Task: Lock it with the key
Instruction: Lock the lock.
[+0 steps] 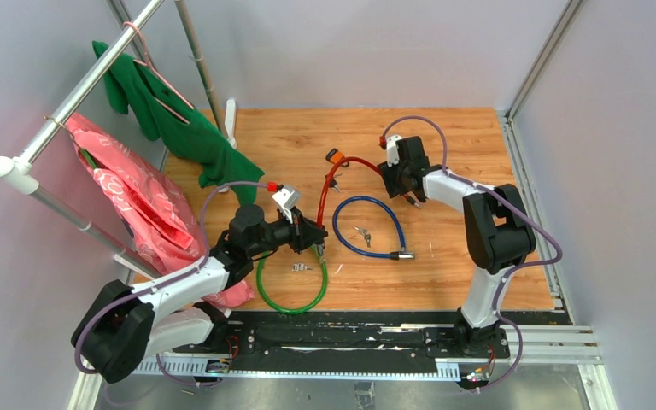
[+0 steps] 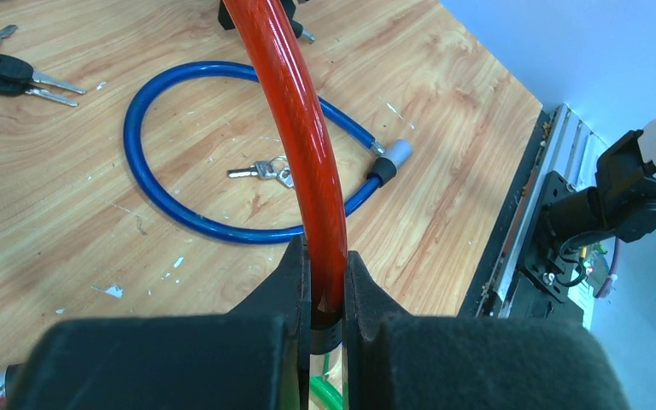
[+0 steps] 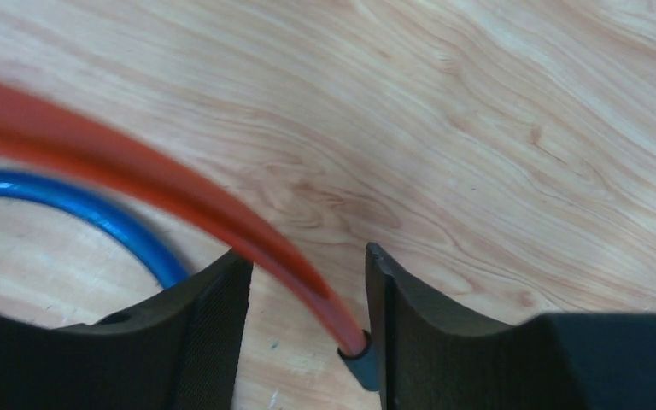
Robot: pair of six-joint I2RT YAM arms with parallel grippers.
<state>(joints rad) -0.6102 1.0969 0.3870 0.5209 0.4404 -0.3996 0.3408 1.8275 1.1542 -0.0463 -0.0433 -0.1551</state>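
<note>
Red cable lock (image 1: 323, 196) arches from left hand (image 2: 326, 282) toward right hand (image 3: 307, 275).

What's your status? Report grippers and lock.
Left gripper shut on red cable lock. Right gripper open astride its other end. Keys lying inside blue cable loop.

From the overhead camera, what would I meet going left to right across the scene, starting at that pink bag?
pink bag → green cable loop → blue cable loop → right arm. The red cable overlaps the loops, so it is left out.
</note>
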